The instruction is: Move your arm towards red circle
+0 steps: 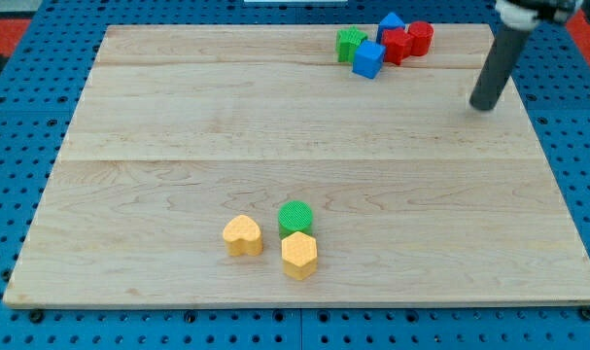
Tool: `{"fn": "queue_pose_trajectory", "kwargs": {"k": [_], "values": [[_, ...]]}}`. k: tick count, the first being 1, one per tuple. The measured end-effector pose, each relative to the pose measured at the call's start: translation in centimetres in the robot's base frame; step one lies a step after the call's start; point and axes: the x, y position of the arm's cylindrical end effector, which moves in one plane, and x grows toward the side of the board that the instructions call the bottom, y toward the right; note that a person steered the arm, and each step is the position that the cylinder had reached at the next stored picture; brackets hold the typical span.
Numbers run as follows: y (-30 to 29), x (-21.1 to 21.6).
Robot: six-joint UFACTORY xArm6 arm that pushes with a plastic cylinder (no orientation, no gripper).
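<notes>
Red circle (pixel 420 38) near view's top, my tip (pixel 484 105) right, below.

a straight dark rod, round in section (pale mount above), ending at my tip (pixel 485 107).

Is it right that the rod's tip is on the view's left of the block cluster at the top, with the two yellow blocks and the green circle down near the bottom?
Not quite. The camera view shows my tip on the view's right of the top cluster, beyond the red circle, not on its left. The rest holds: the yellow heart, the yellow hexagon and the green circle sit near the view's bottom.
</notes>
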Motion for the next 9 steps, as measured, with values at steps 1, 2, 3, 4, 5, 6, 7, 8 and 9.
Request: {"fn": "queue_pose_trajectory", "kwargs": {"k": [1,2,3,4,5,6,7,8,9], "values": [[3.8,-7.2],[5.3,-10.5],[4.2,-13.0],[4.4,-13.3],[4.4,-13.3],[4.5,-13.3],[4.5,-13.3],[4.0,-13.3],[3.1,-13.3]]}}
